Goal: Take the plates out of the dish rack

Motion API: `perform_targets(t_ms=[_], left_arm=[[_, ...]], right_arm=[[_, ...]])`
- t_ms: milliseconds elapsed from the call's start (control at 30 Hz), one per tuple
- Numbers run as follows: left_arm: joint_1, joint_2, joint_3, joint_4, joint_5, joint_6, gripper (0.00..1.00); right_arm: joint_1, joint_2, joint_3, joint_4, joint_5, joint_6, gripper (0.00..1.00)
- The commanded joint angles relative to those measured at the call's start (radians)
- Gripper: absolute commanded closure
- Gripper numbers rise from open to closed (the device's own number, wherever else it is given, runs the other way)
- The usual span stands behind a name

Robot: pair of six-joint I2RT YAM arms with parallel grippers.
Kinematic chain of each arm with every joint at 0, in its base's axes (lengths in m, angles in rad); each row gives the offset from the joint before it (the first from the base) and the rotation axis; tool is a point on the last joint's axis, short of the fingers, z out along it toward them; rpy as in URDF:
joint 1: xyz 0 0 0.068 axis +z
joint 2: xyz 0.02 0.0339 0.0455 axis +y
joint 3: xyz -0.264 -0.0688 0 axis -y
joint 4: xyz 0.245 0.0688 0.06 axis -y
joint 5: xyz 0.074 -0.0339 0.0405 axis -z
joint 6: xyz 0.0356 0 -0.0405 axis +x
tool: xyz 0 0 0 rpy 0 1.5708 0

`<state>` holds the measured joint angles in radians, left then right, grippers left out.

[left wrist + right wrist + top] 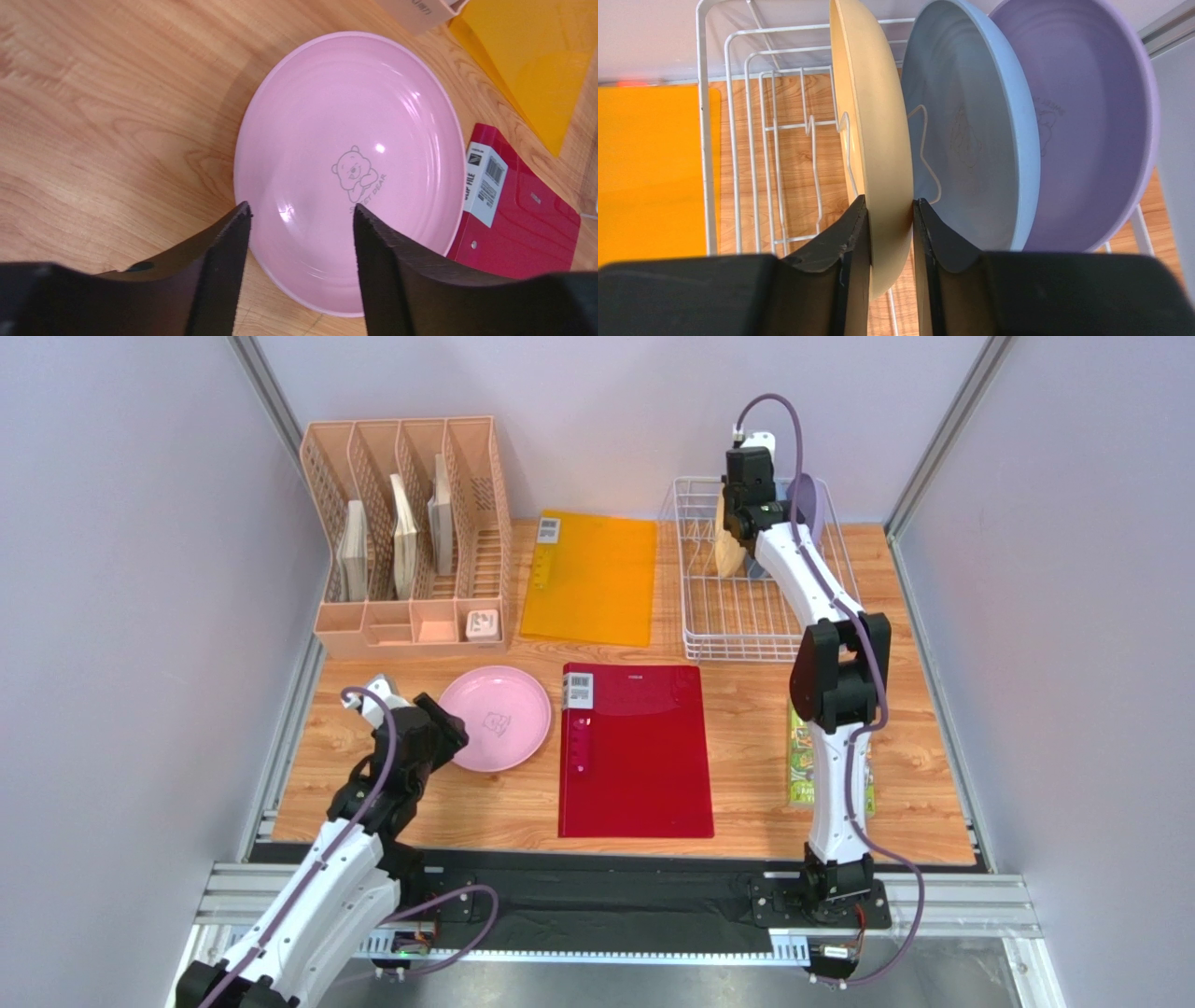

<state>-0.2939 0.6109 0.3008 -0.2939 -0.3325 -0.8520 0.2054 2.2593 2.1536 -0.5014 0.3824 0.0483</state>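
Observation:
The pink plate lies flat on the table left of centre; it fills the left wrist view. My left gripper is open and empty just above its near left rim. The white wire dish rack stands at the back right. In it the yellow plate, light blue plate and lavender plate stand upright side by side. My right gripper is shut on the yellow plate's rim, one finger on each face.
A peach file organizer with boards stands at the back left. An orange folder lies beside the rack, a red folder at the centre front. A green packet lies beside the right arm.

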Motion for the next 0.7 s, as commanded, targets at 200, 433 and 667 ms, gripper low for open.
perform_targets(t_ms=[200, 433, 667], left_arm=[[-0.001, 0.065, 0.098, 0.143, 0.102, 0.116, 0.28], [-0.001, 0.19, 0.195, 0.206, 0.182, 0.205, 0.0], [-0.001, 0.328, 0.309, 0.34, 0.265, 0.255, 0.0]], right_arm=[[0.101, -0.038, -0.006, 0.11, 0.261, -0.185, 1.0], [0.167, -0.151, -0.152, 0.349, 0.49, -0.292, 1.0], [0.19, -0.322, -0.281, 0.394, 0.541, -0.289, 1.0]])
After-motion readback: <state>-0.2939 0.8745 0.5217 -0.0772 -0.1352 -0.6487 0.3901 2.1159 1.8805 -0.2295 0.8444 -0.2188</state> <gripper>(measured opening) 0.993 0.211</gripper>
